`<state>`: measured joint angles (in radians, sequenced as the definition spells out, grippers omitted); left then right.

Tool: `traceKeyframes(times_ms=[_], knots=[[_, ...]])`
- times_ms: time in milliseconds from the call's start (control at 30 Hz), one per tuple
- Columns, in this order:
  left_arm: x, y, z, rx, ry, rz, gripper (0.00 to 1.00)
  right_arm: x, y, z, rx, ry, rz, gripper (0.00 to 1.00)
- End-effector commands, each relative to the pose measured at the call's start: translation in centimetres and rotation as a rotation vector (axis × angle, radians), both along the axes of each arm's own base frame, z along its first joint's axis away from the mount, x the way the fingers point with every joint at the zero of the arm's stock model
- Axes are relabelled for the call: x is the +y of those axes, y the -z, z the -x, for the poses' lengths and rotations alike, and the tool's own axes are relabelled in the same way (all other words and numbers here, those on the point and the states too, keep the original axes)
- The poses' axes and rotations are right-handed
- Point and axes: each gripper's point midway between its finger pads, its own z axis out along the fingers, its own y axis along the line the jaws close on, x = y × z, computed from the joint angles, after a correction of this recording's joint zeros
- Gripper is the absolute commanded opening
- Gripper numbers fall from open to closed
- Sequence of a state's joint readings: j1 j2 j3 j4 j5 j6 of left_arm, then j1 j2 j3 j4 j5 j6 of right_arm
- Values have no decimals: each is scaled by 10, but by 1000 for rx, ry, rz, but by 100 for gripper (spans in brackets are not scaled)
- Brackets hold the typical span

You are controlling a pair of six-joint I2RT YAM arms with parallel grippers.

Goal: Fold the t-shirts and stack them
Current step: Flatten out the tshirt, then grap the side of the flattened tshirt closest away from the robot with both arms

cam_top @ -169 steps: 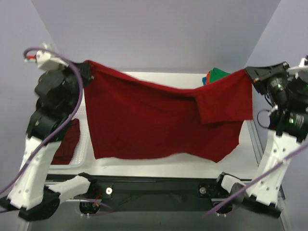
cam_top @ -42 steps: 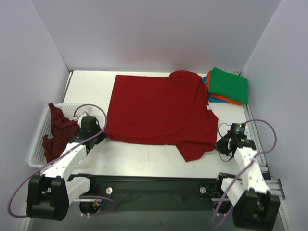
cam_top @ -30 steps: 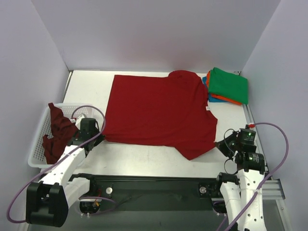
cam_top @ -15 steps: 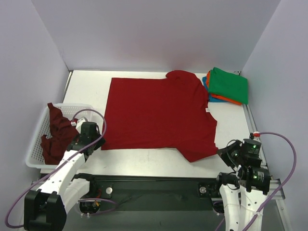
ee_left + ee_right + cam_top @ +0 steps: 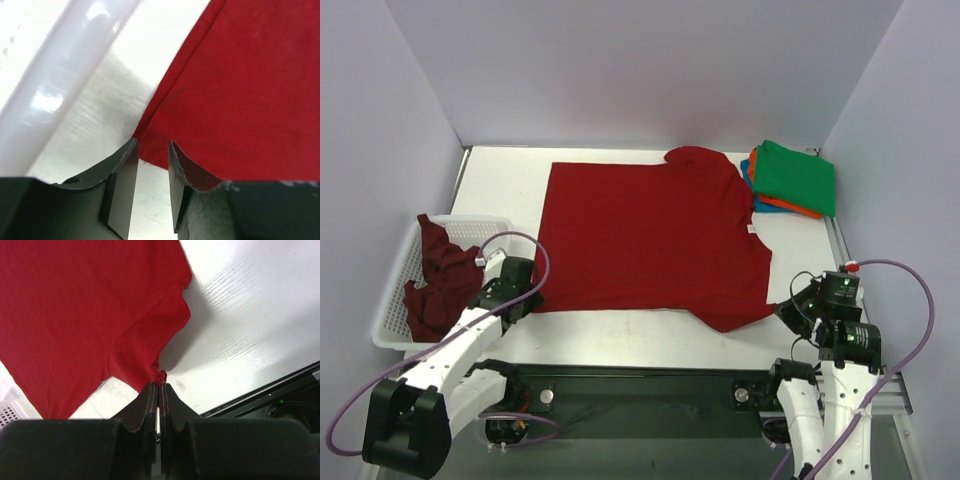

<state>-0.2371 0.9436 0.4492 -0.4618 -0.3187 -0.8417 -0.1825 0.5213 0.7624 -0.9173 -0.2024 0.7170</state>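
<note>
- While the red t-shirt [image 5: 650, 235] lies spread flat across the middle of the white table [image 5: 620, 325], one sleeve sticks out toward the lower right of the top view.
- At the shirt's lower left corner sits the left gripper [image 5: 525, 300]. In the left wrist view, the left gripper [image 5: 152, 147] has its jaws parted a moderate way. The red corner reaches into the gap and touches one fingertip, but nothing is pinched.
- At the lower right, the right gripper [image 5: 788, 312] is well above the table at the sleeve's tip. In the right wrist view, the right gripper [image 5: 159, 385] has its fingers pressed together, with a small bunch of red cloth caught at their tips.
- In the upper right of the top view, a folded stack rests just beside the red shirt: the green t-shirt [image 5: 795, 178] on top, with the orange t-shirt [image 5: 780, 205] and blue t-shirt [image 5: 748, 170] showing at its edges.
- At the left edge, the maroon t-shirt [image 5: 440, 275] lies crumpled in the white mesh basket [image 5: 390, 300].
</note>
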Motion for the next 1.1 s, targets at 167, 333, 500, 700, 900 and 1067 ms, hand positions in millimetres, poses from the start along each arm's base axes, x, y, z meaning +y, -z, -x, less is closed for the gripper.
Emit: traceKeyframes(times_ms=[167,333,500,700,900,1067], knots=[[8,22,21,156,-113,-102,41,-8,-16,-24,-35,26,13,0],[4,33,24,173,-111,-93,42,-7,-13,-30,-30,16,7,0],[-4,38,16,152,-92,-69,25,-8,-11,-30,-31,8,18,0],[-9,18,9,104,-47,-57,0,-10,-15,-30,-49,6,36,0],[-24,-16,-6,1,52,-8,0,-12,-25,-33,-69,12,44,0],[-29,-33,-24,-33,78,-14,0,-14,-33,-49,-65,0,45,0]])
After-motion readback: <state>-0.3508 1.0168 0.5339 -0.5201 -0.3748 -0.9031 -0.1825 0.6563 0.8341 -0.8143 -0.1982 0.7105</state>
